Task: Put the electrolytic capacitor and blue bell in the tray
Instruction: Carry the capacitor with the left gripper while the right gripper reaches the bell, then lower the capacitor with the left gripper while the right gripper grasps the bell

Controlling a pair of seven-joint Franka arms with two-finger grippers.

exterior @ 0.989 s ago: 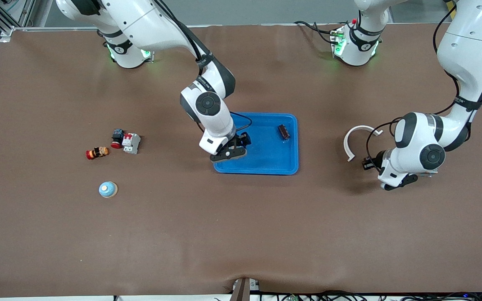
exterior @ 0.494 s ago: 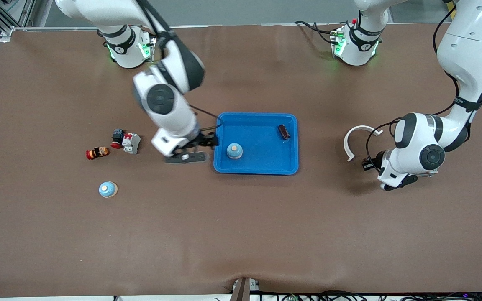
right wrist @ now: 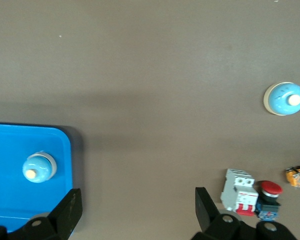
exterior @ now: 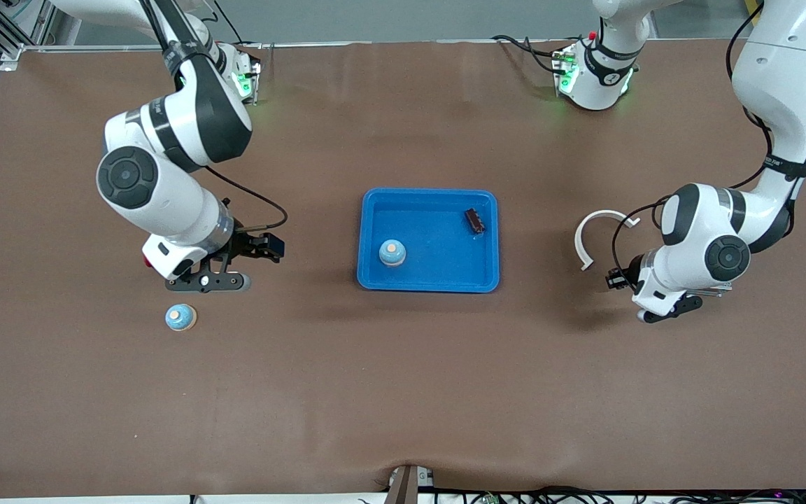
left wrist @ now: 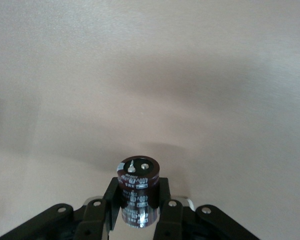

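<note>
Two Franka arms work a brown table [exterior: 403,392]. At its middle lies the blue tray [exterior: 438,280], the largest item on it.

The right gripper [exterior: 207,281] hangs high over the table toward the right arm's end. Its jaws are spread wide and hold nothing. Its wrist camera looks down on a white circuit breaker [right wrist: 240,197], a red push button [right wrist: 270,192] and an orange part [right wrist: 297,176].

The left gripper [exterior: 663,308] hangs over bare table toward the left arm's end, near a white open ring [exterior: 602,218]. Its jaws are clamped on the electrolytic capacitor [left wrist: 138,177], a dark maroon can seen end-on in the left wrist view. The fingers press on opposite sides of its round body.

Inside the tray, a blue bell [exterior: 392,253] sits upright near the rim closest to the right arm's end. A small dark cylinder [exterior: 474,220], possibly another capacitor, lies toward the corner farthest from the front camera. A second blue bell [exterior: 180,317] stands on the table toward the right arm's end, well apart from the tray.

The held capacitor appears light and rigid. Its glossy sleeve could slip or roll in a loose grip, so a hold across the middle of the body looks soundest. It should be let go low over the tray floor. The domed bells look hard and slick, and are best taken across the low sides rather than over the crown.
</note>
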